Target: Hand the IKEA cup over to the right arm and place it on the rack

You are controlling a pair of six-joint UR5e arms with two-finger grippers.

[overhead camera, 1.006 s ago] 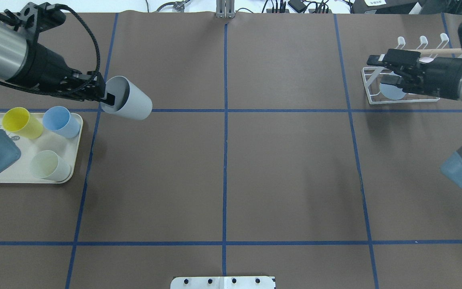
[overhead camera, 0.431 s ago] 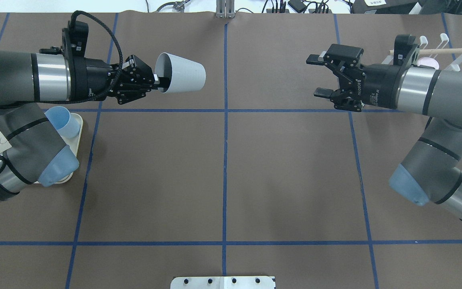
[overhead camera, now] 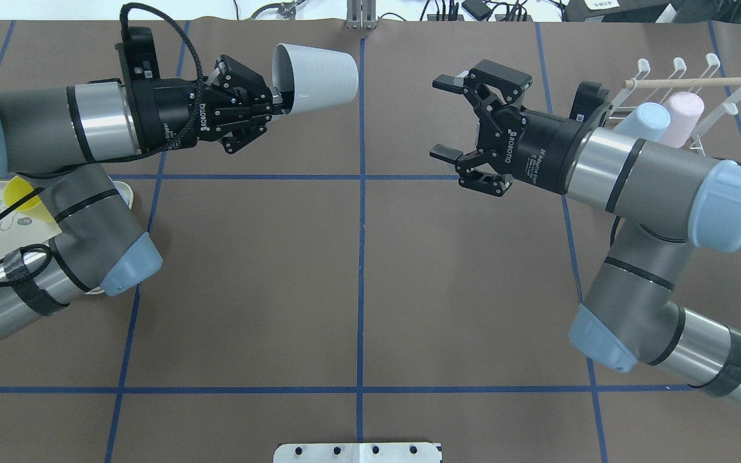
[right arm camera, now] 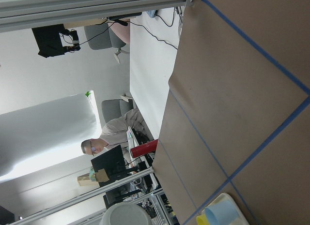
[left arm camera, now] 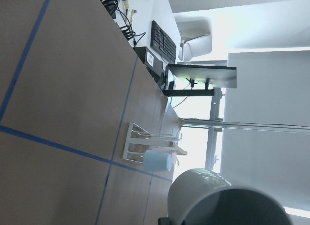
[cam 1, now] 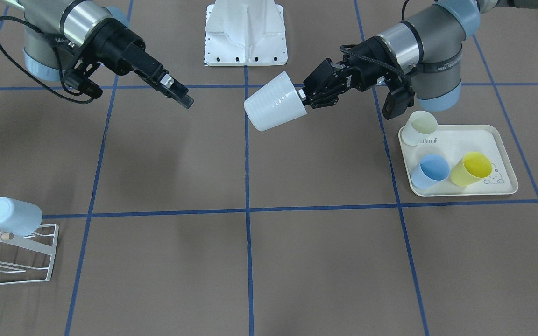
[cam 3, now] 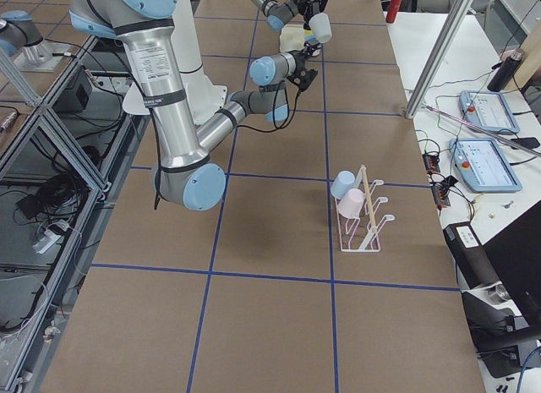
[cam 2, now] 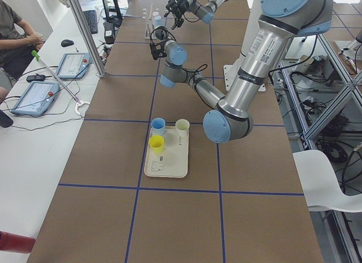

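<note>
Nearest the robot lies open brown table (overhead camera: 248, 289), ruled in blue tape. Beyond it the left gripper (overhead camera: 275, 103) pinches the rim of the white IKEA cup (overhead camera: 319, 72), one finger inside. The cup is held sideways in the air just left of the centre line, base toward the right gripper (overhead camera: 440, 118), which is spread wide and well apart from it. Far right, the wire rack (overhead camera: 718, 80) carries a blue cup (overhead camera: 644, 119) and a pink cup (overhead camera: 682, 109).
</note>
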